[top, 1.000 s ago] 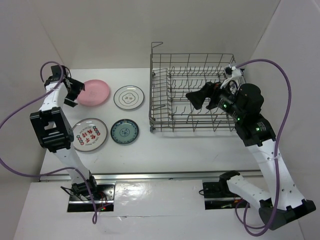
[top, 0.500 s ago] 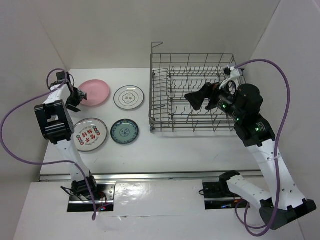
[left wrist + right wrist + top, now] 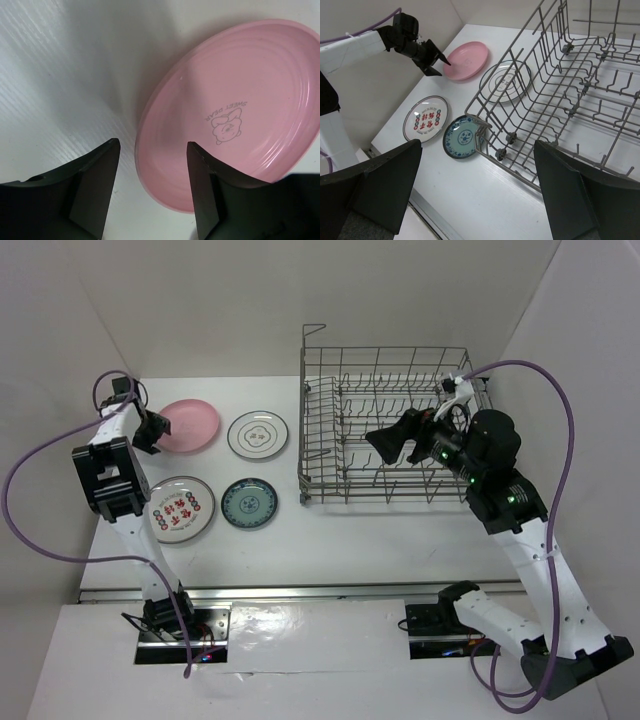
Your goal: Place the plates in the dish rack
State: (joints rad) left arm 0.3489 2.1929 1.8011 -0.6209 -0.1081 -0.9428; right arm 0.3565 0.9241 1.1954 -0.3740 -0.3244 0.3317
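The pink plate [image 3: 235, 110] lies flat on the table [image 3: 400, 540] at far left, well left of the dish rack [image 3: 560, 65]. The left gripper [image 3: 152, 150], jaws apart, frames its left rim. The right gripper [image 3: 385, 440] hangs spread over the rack.

The dish rack [image 3: 381, 502] stands on the white tabletop [image 3: 350, 540]. All four plates lie flat to its left. The dark-rimmed white plate [image 3: 257, 434] is nearest its left wall, and the pink plate [image 3: 190, 425] lies beyond that. The teal plate [image 3: 249, 503] sits off the rack's near-left corner, with the red-patterned plate [image 3: 180, 508] farther out. The left end effector [image 3: 152, 430] meets the pink plate's edge farthest from the rack. The right end effector [image 3: 390, 440] hangs over the rack's interior, pointing towards its left wall.
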